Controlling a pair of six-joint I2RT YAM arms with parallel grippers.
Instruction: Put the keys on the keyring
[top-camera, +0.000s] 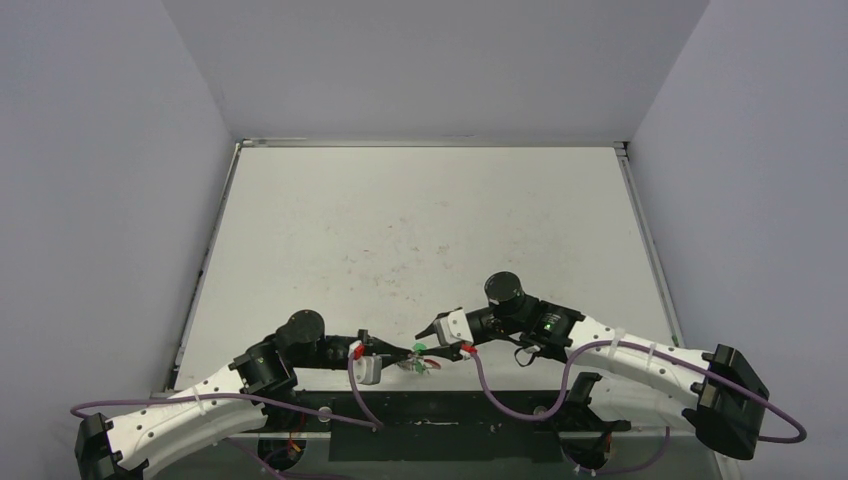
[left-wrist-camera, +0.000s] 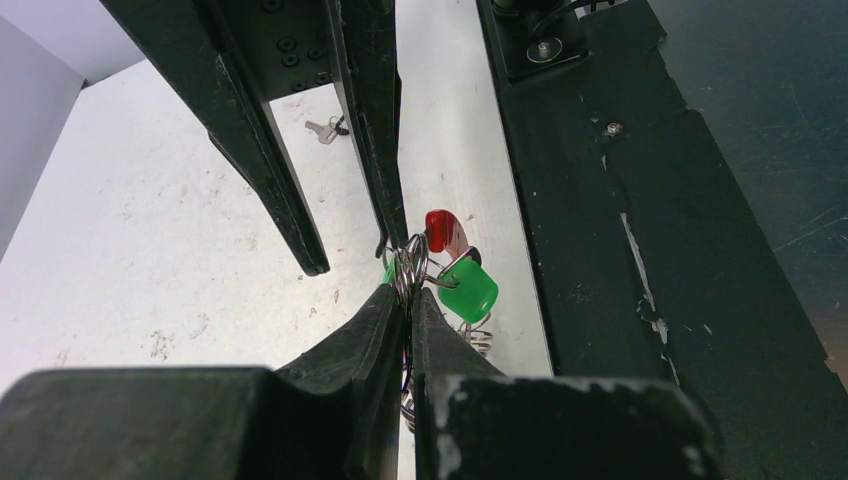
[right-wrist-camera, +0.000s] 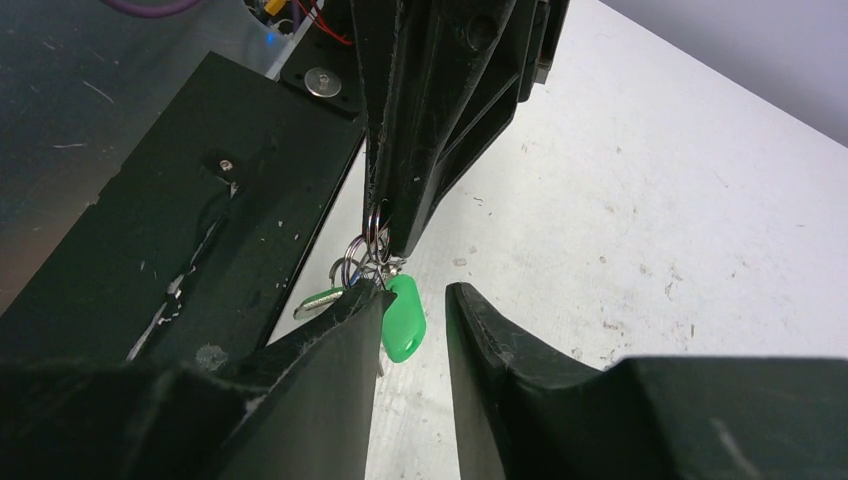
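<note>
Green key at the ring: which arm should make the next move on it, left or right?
Right, probably. The left gripper is shut on the keyring, so it is occupied holding it. The right gripper stands open with the green key partly in its gap, free to close.

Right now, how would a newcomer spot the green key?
At the middle of the table's near edge, the left gripper and right gripper meet tip to tip. The left one pinches the keyring; the green key hangs beside that pinch, its bright green head unlike the silvery metal and red piece around it.
</note>
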